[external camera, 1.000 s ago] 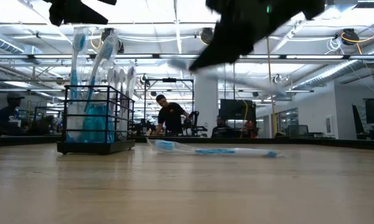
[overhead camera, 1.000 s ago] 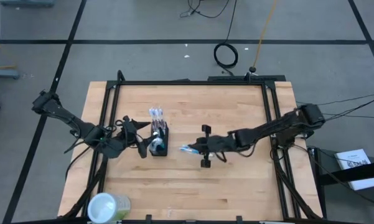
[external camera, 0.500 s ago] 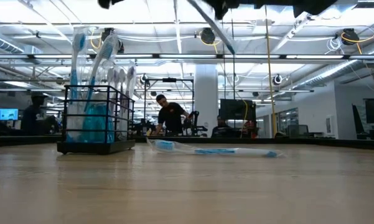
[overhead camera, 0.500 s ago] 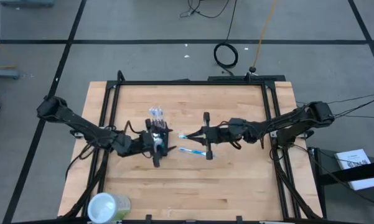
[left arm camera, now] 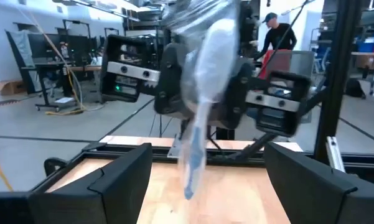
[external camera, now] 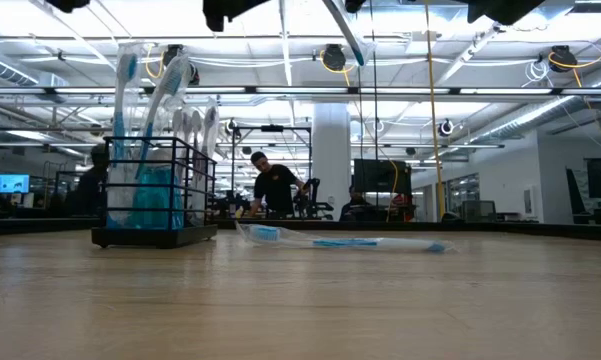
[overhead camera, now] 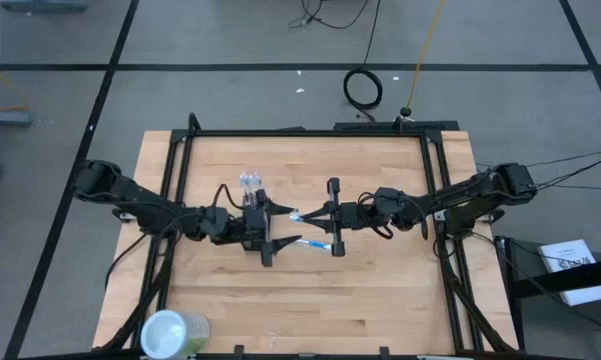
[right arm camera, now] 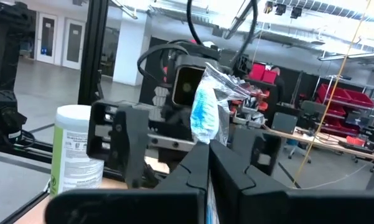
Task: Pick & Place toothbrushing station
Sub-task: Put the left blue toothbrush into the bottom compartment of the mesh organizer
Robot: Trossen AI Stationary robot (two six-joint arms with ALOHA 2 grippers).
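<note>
The black mesh holder (overhead camera: 252,203) stands on the table with wrapped toothbrushes upright in it; it also shows in the low view (external camera: 155,195). My right gripper (overhead camera: 320,222) is shut on a plastic-wrapped blue-white toothbrush (overhead camera: 298,215) above the table's middle. My left gripper (overhead camera: 280,228) is open, just right of the holder and facing the right gripper. In the left wrist view its fingers (left arm camera: 121,180) stand on either side of the held toothbrush (left arm camera: 202,87) without touching it. A second wrapped toothbrush (overhead camera: 305,242) lies flat on the table (external camera: 340,242). My right gripper pinches the wrapped toothbrush between its two fingers, near one end (right arm camera: 206,142). The fingers come level from the table's right, and the brush runs on past the fingertips toward the left gripper. The brush is lifted clear of the table, slanting (external camera: 345,30).
A pale-green round container (overhead camera: 173,333) stands at the table's near left corner and also shows in the right wrist view (right arm camera: 71,149). Black frame rails (overhead camera: 175,190) run along the table's left, far and right sides. People stand in the room beyond the table (external camera: 275,185).
My left gripper has gone toward the table's right edge, past the holder, up to the held toothbrush's free end. My right gripper has shifted a little toward the far edge and turned, keeping the toothbrush lifted. The holder and the toothbrush on the table have stayed where they were.
</note>
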